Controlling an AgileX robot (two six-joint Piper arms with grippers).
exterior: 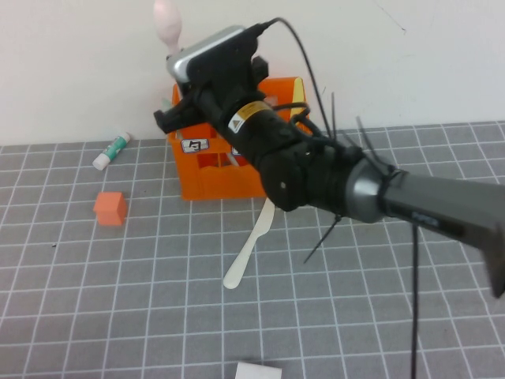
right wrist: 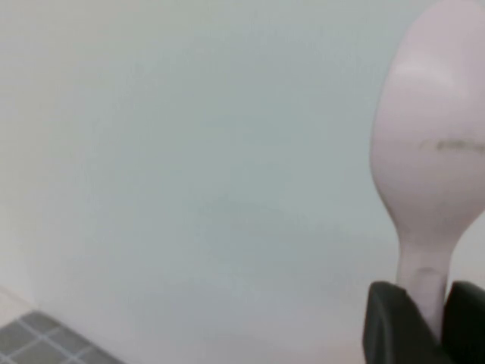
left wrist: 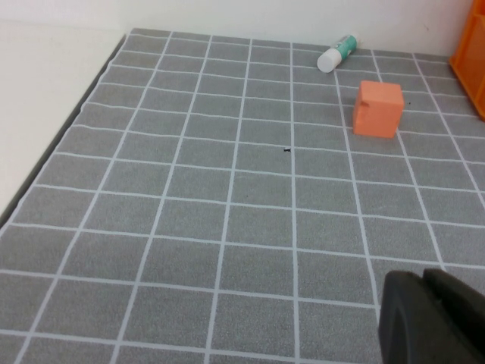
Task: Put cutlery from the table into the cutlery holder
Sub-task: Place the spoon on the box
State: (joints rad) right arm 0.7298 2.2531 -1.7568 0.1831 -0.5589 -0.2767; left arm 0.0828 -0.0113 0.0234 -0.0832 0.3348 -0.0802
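The orange cutlery holder (exterior: 207, 172) stands at the back of the table, and its edge shows in the left wrist view (left wrist: 474, 62). My right gripper (right wrist: 429, 305) is shut on the handle of a pale pink spoon (right wrist: 433, 159), held bowl up. In the high view the spoon (exterior: 167, 25) rises above the holder, and the wrist camera (exterior: 211, 52) hides the gripper. A cream plastic utensil (exterior: 248, 246) lies on the mat in front of the holder, its far end under my right arm. My left gripper (left wrist: 433, 318) is shut and empty, low over the mat.
An orange cube (exterior: 110, 208) (left wrist: 377, 108) and a white glue stick (exterior: 110, 151) (left wrist: 336, 53) lie left of the holder. A white object (exterior: 258, 370) sits at the front edge. My right arm (exterior: 371, 189) spans the table's right half.
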